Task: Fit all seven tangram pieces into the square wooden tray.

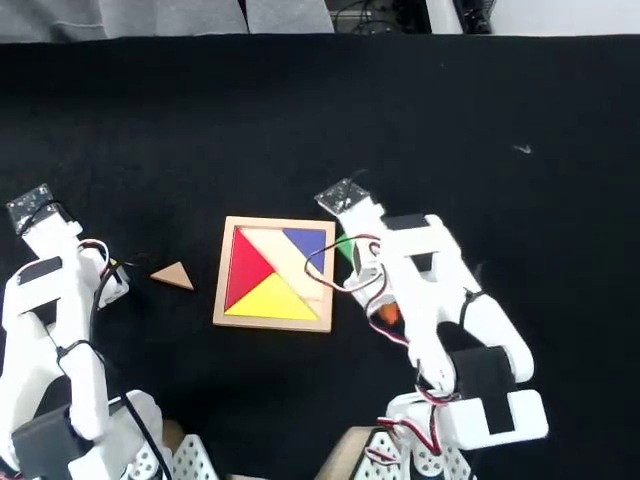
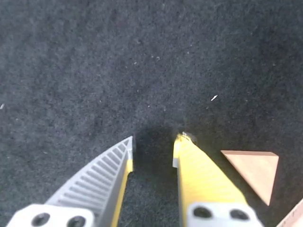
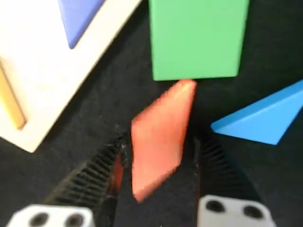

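While my right pincer is open around the orange piece, my left pincer is spread. A tan triangle lies off the tray's left edge.

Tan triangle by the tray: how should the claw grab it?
The tan triangle lies flat, so only its thin sides offer grip. Probably come straight down with the left claw, open beside it: one finger on the long edge, the other at the opposite corner.

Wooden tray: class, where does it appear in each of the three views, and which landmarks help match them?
High view: wooden tray, just left of centre.
Left wrist view: probably the pale sliver past the tan triangle.
Right wrist view: its corner, holding the dark blue piece.
Landmarks: tan triangle beside it, dark blue piece inside it.
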